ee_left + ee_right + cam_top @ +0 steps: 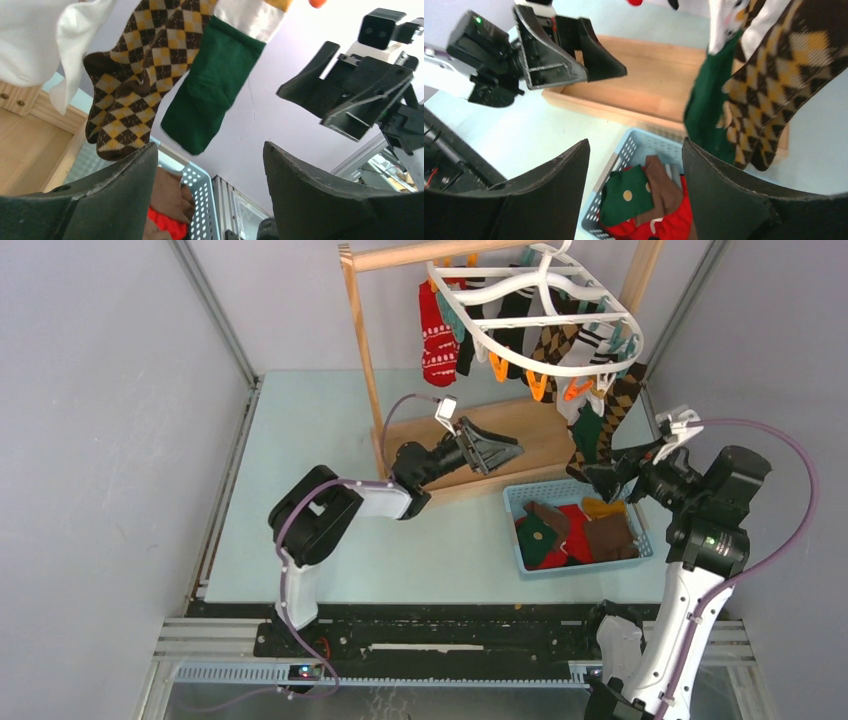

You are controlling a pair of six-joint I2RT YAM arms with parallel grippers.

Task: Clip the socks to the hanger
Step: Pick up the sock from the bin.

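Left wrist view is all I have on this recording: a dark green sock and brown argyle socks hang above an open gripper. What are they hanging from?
Observer: From a white oval hanger with orange and teal clips, hooked on a wooden rack; the top view shows it.
Operator: Is the other arm holding a sock?
Observer: No. The right gripper is open with nothing between its fingers.
Operator: Are any socks left to clip?
Observer: Yes. A light blue basket on the table holds red, brown and green ones.
Operator: Anything else on the hanger?
Observer: A red sock with white pattern hangs at its far left.
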